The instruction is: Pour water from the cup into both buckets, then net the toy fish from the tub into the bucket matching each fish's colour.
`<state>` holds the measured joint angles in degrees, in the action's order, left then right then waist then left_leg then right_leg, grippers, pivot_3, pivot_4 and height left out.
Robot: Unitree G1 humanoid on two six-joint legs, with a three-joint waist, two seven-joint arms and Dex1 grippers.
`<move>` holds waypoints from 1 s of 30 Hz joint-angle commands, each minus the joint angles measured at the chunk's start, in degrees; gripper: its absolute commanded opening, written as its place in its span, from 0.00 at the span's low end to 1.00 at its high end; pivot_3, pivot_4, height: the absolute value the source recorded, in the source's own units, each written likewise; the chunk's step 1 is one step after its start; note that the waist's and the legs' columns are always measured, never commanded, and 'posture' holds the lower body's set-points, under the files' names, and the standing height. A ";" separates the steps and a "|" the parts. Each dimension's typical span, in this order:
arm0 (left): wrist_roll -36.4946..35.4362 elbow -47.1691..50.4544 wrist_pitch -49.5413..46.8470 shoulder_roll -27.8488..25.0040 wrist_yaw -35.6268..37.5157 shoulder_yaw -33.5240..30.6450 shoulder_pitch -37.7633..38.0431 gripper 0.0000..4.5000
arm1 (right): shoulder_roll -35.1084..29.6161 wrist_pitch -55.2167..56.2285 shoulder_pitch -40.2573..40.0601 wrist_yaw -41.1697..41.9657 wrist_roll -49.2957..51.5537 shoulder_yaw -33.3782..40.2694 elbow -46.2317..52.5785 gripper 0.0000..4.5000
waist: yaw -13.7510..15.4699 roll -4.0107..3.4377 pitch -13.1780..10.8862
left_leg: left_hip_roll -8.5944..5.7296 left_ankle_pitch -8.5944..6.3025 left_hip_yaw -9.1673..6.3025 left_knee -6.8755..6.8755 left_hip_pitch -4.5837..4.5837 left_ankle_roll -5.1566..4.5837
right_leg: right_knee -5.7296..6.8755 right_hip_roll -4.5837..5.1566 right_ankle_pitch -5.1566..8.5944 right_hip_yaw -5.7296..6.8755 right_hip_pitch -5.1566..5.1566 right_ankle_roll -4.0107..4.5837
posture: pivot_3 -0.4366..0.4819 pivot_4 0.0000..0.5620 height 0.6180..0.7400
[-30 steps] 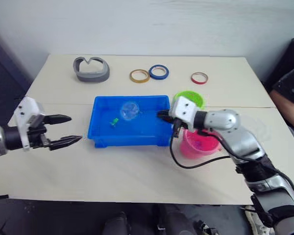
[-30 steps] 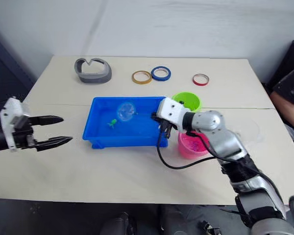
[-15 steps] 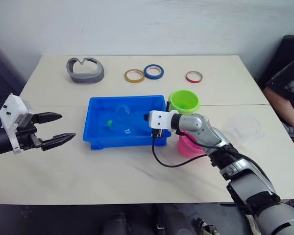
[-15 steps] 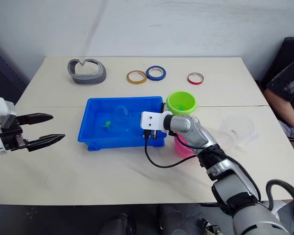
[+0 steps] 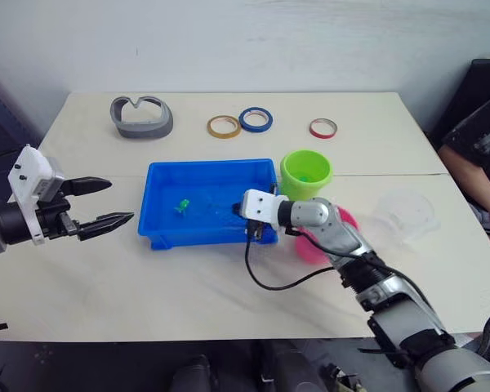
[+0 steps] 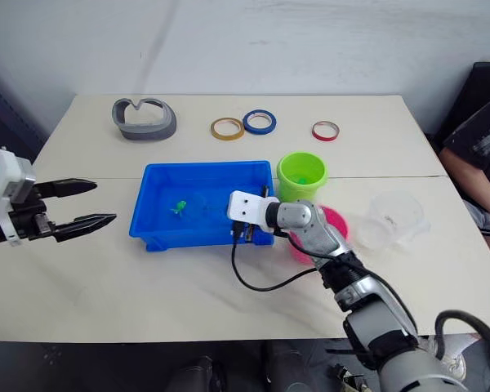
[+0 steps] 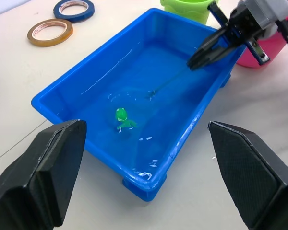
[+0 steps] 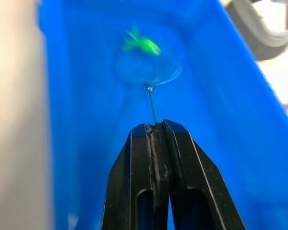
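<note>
The right gripper [image 8: 156, 125] is pinching the net [image 8: 149, 72] by its thin handle, fingers closed tight, reaching the hoop toward 1 green fish [image 7: 121, 116] in the tub [image 5: 159, 233]. The left gripper [image 5: 106, 204] is hanging wide open over the bench [image 5: 188, 286], holding nothing. The fish could slide off the hoop's rim (water pushes it away), or the handle could twist in the grip.

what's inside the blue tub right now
Inside the tub: water, one green fish, and the net held by the right hand. The net's submerged hoop is hard to make out.
</note>
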<state>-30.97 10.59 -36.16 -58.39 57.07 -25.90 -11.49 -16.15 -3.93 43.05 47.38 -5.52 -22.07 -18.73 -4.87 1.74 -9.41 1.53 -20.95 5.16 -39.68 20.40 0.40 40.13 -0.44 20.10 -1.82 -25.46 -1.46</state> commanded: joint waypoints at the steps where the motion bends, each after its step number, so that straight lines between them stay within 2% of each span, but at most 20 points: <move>1: -0.80 0.06 0.98 0.27 -0.17 0.73 -2.35 0.99 | -0.10 -11.24 -1.60 2.81 7.24 4.91 8.44 0.00 | 0.15 0.02 0.01 | 0.00 0.00 -0.01 0.00 0.00 0.00 | 0.00 0.00 0.00 0.01 0.00 0.00 | 0.48 0.27 1.00; 6: -1.23 -1.83 1.59 3.06 -0.25 4.73 -7.44 0.99 | -2.02 -27.46 -5.82 4.28 16.46 10.72 21.18 0.00 | 0.56 0.03 0.02 | 0.00 0.00 -0.03 0.01 0.03 0.00 | -0.03 0.01 0.00 0.04 0.01 0.00 | 0.48 0.27 1.00; 11: -2.94 -4.47 0.11 7.50 -0.53 8.15 -14.89 0.99 | -5.83 -36.13 -7.87 2.31 21.33 15.50 30.35 0.00 | 0.74 0.05 0.03 | -0.01 0.00 -0.03 -0.02 0.02 0.00 | -0.03 0.01 0.00 0.04 0.00 0.00 | 0.48 0.27 1.00; 18: -2.33 -9.62 1.44 14.19 1.66 15.66 -24.21 0.99 | -13.56 -45.00 -9.76 -1.92 26.66 26.32 39.64 0.00 | 0.95 0.04 0.02 | -0.01 -0.01 -0.02 -0.02 0.02 0.02 | -0.03 0.00 0.00 0.02 0.00 0.00 | 0.48 0.27 1.00; 23: -0.90 -13.03 3.78 18.82 3.19 20.21 -29.13 0.99 | -22.18 -46.52 -12.08 -3.03 28.33 34.03 42.70 0.00 | 1.86 0.03 0.02 | -0.03 0.00 -0.02 -0.02 0.03 0.03 | -0.07 0.00 0.00 0.02 0.00 0.00 | 0.48 0.27 1.00; 30: 0.80 -15.78 6.41 23.69 3.09 23.14 -32.82 0.99 | -31.27 -37.02 -16.51 -4.22 23.33 36.61 41.22 0.00 | 1.66 0.02 0.01 | -0.02 0.01 0.01 -0.02 0.00 0.05 | -0.02 -0.03 0.00 -0.04 0.01 0.00 | 0.48 0.27 1.00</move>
<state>-30.57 -5.47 -31.11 -34.54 59.65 -2.64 -43.15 -45.74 -44.79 26.54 43.85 19.64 12.80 21.98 -3.21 1.76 -9.40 1.50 -20.93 5.17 -39.70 20.41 0.45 40.11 -0.48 20.10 -1.86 -25.45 -1.47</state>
